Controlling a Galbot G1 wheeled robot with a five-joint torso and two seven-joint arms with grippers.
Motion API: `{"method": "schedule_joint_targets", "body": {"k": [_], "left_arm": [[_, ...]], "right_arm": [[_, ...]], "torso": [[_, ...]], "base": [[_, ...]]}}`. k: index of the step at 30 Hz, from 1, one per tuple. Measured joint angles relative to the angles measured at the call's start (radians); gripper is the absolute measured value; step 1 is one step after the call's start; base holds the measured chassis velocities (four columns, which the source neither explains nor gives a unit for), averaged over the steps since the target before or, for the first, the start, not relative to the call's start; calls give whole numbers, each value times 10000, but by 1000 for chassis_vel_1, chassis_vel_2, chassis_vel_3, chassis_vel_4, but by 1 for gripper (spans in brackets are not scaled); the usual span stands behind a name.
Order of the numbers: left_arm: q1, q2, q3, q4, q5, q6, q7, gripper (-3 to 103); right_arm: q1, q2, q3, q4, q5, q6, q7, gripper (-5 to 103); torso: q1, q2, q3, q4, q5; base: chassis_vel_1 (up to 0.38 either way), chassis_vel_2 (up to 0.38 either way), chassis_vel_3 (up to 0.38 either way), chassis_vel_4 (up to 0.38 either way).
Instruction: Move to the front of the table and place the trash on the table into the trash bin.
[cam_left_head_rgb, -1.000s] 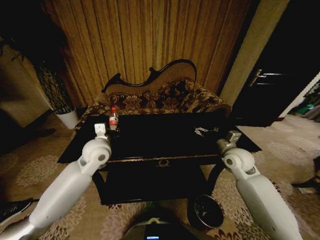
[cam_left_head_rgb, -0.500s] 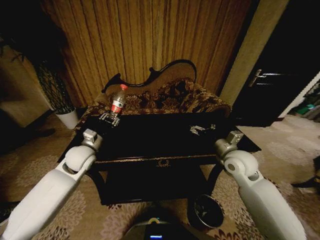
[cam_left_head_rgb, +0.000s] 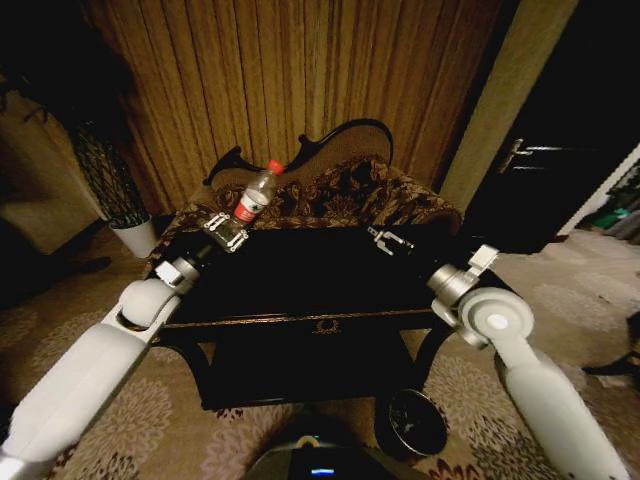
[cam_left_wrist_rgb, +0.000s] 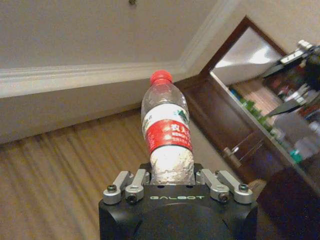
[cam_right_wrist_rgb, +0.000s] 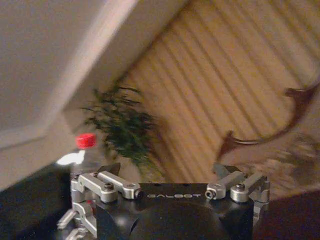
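Bottle lifted higher off table since last frame; both arms raised.

Table (cam_left_head_rgb: 330, 290) and bin (cam_left_head_rgb: 412, 422) sit as before, bin on the floor by the table's right front leg. Left gripper (cam_left_head_rgb: 227, 232) has risen above the table's back-left corner, clenched on the bottle's (cam_left_head_rgb: 257, 194) base; bottle sticks straight out of the gripper along its axis, tilted, red cap up and to the right, toward the sofa (cam_left_head_rgb: 330, 195). Right gripper (cam_left_head_rgb: 389, 241) has also come up, hanging over the table's right half, fingers spread, holding nothing.
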Motion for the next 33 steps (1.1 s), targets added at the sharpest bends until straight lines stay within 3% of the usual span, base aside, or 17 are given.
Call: {"method": "schedule_joint_targets", "body": {"k": [1,5,8,11,14,17,19,23,33], "left_arm": [[0,0,0,0,0,0,0,35],[-298,164,647,-727,-1493,510,-557,35],[-529,190,881,-937,-1796,734,-680,35],[-603,196,956,-942,-1812,765,-712,35],[-796,276,1211,-954,-1975,898,-837,35],[-793,296,1252,-945,-2060,921,-839,35],[-693,367,1282,-930,-2158,944,-739,35],[-585,473,1282,-952,-2128,961,-521,35],[-782,786,1588,-1069,-1960,960,-248,35]], "right_arm": [[0,0,0,0,0,0,0,100],[455,291,-464,-135,-103,533,-586,100],[558,440,-613,-179,-293,772,-825,100],[575,484,-668,-205,-480,820,-913,100],[552,669,-1000,-371,-1656,1266,-1423,100],[545,703,-1103,-418,-2063,1438,-1573,100],[542,700,-1379,-581,-3383,1821,-2086,100],[587,582,-1575,-519,-4187,1867,-2270,100],[649,3,-1653,-283,-4294,1831,-2450,100]], "torso": [[0,0,0,0,0],[0,0,0,3,1],[-1,0,0,1,1],[-1,1,0,-1,0],[0,-1,0,0,1],[0,0,1,0,-1],[0,0,0,3,-1],[0,0,0,0,-1],[-1,0,0,0,0]], "base": [[0,0,0,0],[0,0,0,0],[0,0,0,0],[0,0,0,0],[0,0,0,0],[0,0,0,0],[0,0,0,0],[0,0,0,0],[0,0,0,0]]}}
